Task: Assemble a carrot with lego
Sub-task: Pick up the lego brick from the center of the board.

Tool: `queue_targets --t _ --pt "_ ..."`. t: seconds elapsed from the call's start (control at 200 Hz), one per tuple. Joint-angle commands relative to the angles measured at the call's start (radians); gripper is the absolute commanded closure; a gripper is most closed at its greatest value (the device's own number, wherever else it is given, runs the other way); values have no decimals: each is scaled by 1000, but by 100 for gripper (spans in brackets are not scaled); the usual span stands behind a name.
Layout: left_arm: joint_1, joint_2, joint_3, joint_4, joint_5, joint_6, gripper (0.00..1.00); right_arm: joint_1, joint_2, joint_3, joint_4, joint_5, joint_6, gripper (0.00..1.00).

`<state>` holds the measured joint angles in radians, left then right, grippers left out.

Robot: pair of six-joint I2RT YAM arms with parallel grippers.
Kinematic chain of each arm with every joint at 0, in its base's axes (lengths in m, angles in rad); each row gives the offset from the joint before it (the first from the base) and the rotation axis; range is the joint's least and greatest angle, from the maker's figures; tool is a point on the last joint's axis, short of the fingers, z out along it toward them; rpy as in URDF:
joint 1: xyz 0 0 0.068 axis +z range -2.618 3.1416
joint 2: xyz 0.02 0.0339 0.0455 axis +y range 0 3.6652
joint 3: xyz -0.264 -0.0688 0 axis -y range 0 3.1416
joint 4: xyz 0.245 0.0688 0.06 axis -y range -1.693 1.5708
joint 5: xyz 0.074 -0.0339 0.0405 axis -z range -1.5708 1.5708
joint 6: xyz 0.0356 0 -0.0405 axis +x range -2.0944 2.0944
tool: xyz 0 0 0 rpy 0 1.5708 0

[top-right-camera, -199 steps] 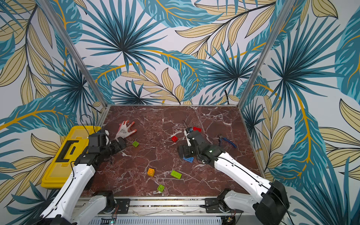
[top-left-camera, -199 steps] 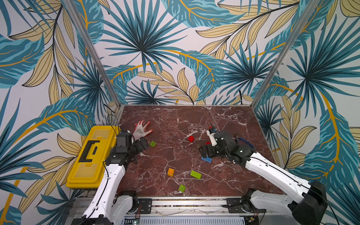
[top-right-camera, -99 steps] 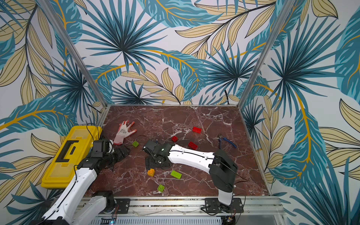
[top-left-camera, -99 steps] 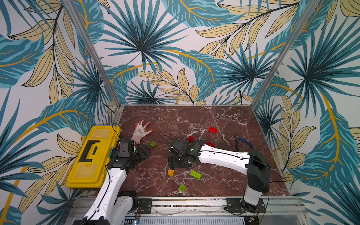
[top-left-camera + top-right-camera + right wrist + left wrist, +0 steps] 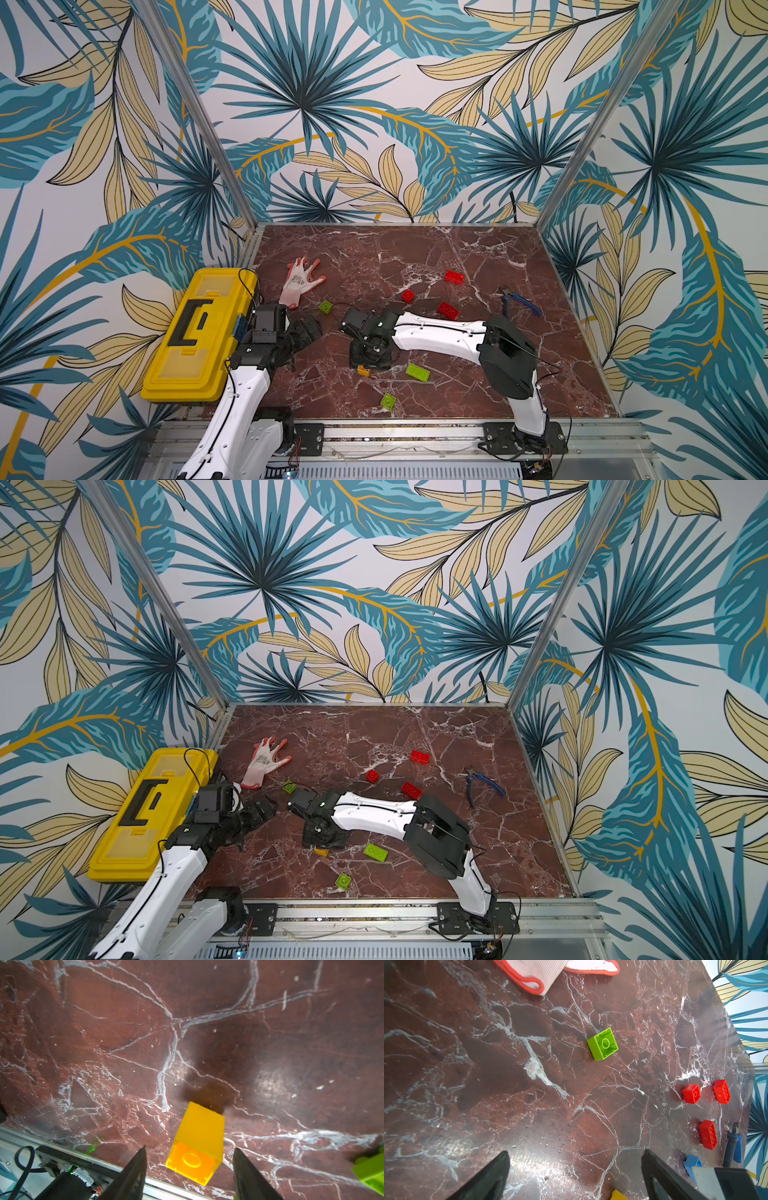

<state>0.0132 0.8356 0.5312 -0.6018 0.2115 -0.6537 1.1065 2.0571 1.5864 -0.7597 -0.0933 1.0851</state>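
Straddling orange brick [image 5: 196, 1142], right jaws half-open, not gripping yet; centre before squeezing its 2 flat sides. Left jaws wide, empty.

two white arms, black joints

the left arm [image 5: 245, 399] and right arm [image 5: 436, 336] have smooth white shell links with small dark screw holes, joined by boxy black joints [image 5: 505, 365]. thin black cables [image 5: 524, 351] loop alongside. a small green light [image 5: 322, 805] glows at the right wrist. the left gripper [image 5: 576, 1153] and right gripper [image 5: 189, 1149] carry black, tapering wedge fingers [image 5: 492, 1176].
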Motion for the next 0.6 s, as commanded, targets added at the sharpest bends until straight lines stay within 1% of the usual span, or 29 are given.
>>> queue_targets --t 0.0,0.07,0.205,0.27,0.34,0.446,0.501,0.551,0.596 --pt "-5 -14 -10 33 14 15 0 9 49 15 -32 -17 39 43" --pt "-5 -17 -11 34 15 15 1 9 54 11 -33 -16 42 54" --pt "-6 -24 -13 36 18 14 1 10 61 14 -46 -9 31 60" --pt "-5 -24 -11 36 21 14 1 9 61 19 -53 -3 21 65" --pt "-6 -23 -13 36 24 14 1 8 58 32 -77 17 -11 66" --pt "-5 -24 -14 36 27 13 1 -11 45 87 -174 75 -145 66" --pt "-5 -22 -15 36 27 14 1 -28 39 125 -228 98 -284 66" --pt "-5 -20 -13 37 28 14 1 -42 35 156 -298 158 -385 66" --pt "-5 -18 -13 38 26 14 1 -52 25 160 -309 179 -496 66"
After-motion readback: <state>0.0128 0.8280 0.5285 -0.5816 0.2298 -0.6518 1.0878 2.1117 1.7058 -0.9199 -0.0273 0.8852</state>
